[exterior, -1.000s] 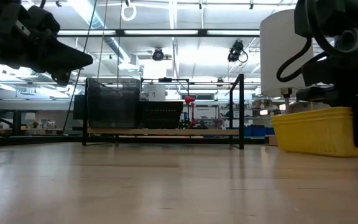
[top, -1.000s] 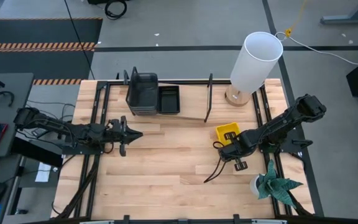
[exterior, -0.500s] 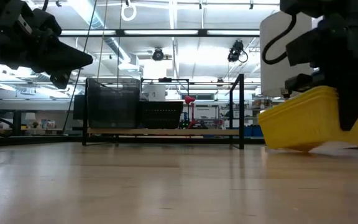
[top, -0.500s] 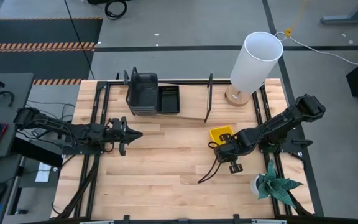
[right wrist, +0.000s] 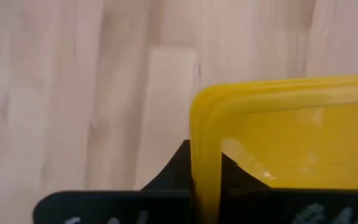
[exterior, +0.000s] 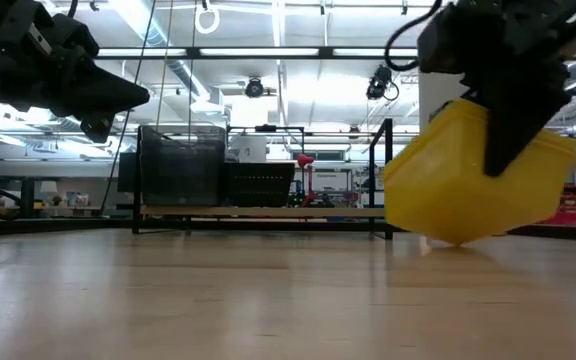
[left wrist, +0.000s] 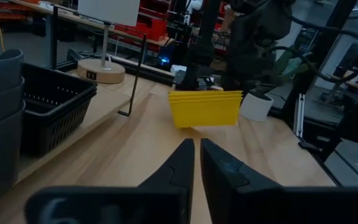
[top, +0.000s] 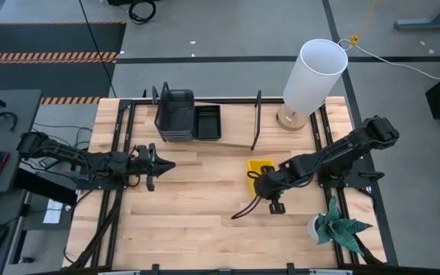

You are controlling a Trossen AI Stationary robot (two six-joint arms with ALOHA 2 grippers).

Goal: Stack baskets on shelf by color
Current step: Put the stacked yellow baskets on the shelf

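A stack of bright yellow baskets point(top: 258, 166) hangs from my right gripper point(top: 263, 178) over the middle-right of the table; it also shows in the low view point(exterior: 468, 180) and the left wrist view point(left wrist: 205, 107). The shelf point(top: 235, 128) stands at the far edge. On its board are a stack of grey baskets point(top: 174, 114) and, next to it, black mesh baskets point(top: 208, 122). My left gripper point(top: 163, 165) hovers shut above the table's left half, pointing right. My right gripper point(right wrist: 205, 177) pinches the yellow stack's rim near a corner point(right wrist: 204, 134), one finger point(right wrist: 238, 177) inside the basket and one point(right wrist: 173, 174) outside. The fingers come from above, slanting from the table's right. The stack point(exterior: 468, 180) is lifted clear and tilted.
A tall white cylinder point(top: 312, 76) on a round wooden base stands at the far right corner. A small potted plant point(top: 338, 225) sits near the right edge. The shelf's black wire uprights point(top: 257, 118) rise at its ends. Bare wood point(top: 197, 206) lies between the arms.
My right gripper has moved toward the table's left and up, keeping its hold on the yellow stack. The stack first tipped, one end rising while the other stayed on the table, then came clear of the wood and travelled left, tilted.
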